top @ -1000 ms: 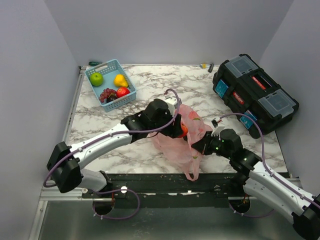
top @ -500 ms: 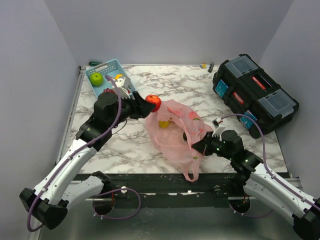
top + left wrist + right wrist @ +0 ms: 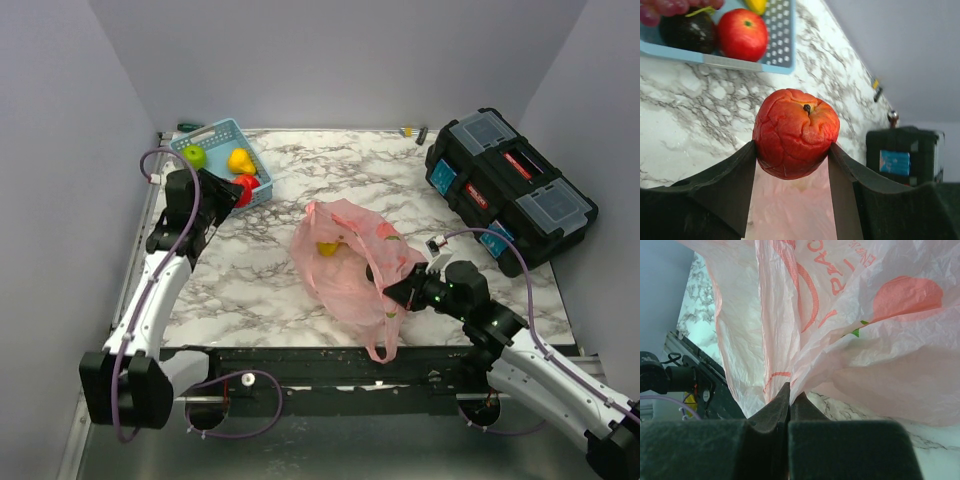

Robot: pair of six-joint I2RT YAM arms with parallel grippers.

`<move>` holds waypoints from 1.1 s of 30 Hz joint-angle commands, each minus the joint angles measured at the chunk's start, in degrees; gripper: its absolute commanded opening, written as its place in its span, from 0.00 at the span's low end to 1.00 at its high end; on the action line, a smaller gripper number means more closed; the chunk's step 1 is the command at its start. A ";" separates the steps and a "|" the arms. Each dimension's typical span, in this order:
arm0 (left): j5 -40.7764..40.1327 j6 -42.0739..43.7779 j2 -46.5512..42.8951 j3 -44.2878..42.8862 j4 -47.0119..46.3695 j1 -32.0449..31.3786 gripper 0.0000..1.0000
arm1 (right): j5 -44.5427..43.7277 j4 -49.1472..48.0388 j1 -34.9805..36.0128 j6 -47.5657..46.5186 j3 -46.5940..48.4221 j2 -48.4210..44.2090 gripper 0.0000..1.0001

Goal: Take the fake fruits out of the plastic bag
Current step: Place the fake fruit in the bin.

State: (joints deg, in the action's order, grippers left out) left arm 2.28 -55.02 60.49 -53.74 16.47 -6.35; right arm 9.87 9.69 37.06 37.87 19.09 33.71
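1. The top edge of the left wrist view cuts off the blue basket (image 3: 740,61), its grapes (image 3: 660,7) and a yellow fruit (image 3: 756,5).
2. The right wrist view crops the pink bag (image 3: 850,330) at top and right, and none of its contents show there.
3. From above, a yellow piece (image 3: 327,248) shows plainly in the bag's open mouth. A speck (image 3: 408,131) at the desk's (image 3: 300,160) far edge is too small to identify.

Left gripper (image 3: 793,146) clamped at far left; right gripper (image 3: 789,391) pinched tight.

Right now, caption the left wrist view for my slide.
Left gripper holding a wrinkled red apple near the blue basket.
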 commanded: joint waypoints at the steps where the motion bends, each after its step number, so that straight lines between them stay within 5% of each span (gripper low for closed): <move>1: -6.91 -12.43 8.67 1.70 -8.24 2.88 0.00 | 1.00 -1.02 0.19 -0.99 -0.82 -0.63 0.01; 6: -10.94 -13.11 20.52 -6.88 -12.99 5.52 0.00 | 1.76 -0.81 0.21 -1.03 -1.06 -1.69 0.01; 12: -2.75 -15.57 37.10 -23.76 -8.52 9.99 0.00 | 1.32 -1.41 0.21 -0.99 -1.40 -2.03 0.01; 19: 12.91 -31.35 53.37 -29.34 -20.16 16.25 0.00 | 1.44 -1.67 0.20 -1.21 -0.99 -0.55 0.01; 25: 9.85 -29.97 60.62 -39.03 -16.56 16.46 0.00 | 1.42 -1.99 0.18 -1.25 -0.92 0.71 0.01; 33: 6.91 -29.47 68.53 -50.64 -8.01 16.46 0.13 | 0.89 -2.13 0.21 -1.48 -0.39 2.86 0.01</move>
State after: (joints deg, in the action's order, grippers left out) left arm 10.57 -82.87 125.86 -99.70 4.19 10.26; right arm 10.59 8.93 37.06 37.45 18.63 35.90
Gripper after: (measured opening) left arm 0.529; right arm 0.009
